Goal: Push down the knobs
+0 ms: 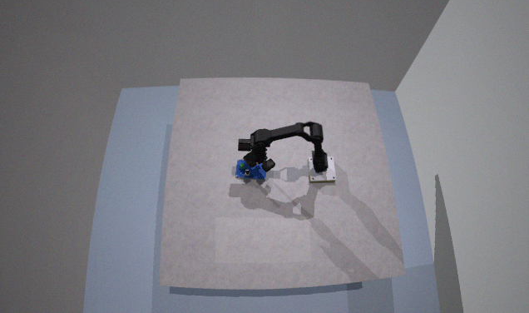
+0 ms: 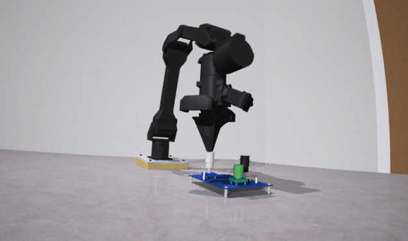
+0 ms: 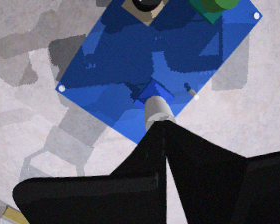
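Note:
The blue circuit board (image 1: 259, 175) (image 2: 218, 182) (image 3: 116, 50) stands on short white legs. A white knob (image 2: 210, 160) (image 3: 157, 109) stands upright over the blue potentiometer (image 3: 152, 92), with a short length of shaft showing beneath it. A black knob (image 2: 244, 163) (image 3: 147, 4) stands over the tan potentiometer (image 3: 147, 20), with a gap under it. A green knob (image 2: 238, 171) (image 3: 222, 4) sits low on the green potentiometer (image 2: 238, 180). My gripper (image 2: 210, 150) (image 3: 162, 127) is shut and empty, pointing down, its tips at the white knob's top. Whether they press on it cannot be told.
A small light post (image 2: 204, 175) rises from the board beside the blue potentiometer, and another post (image 2: 256, 180) stands near the green one. The arm's own base plate (image 1: 328, 175) (image 2: 160, 161) lies on the table on the far side of the board in the exterior view.

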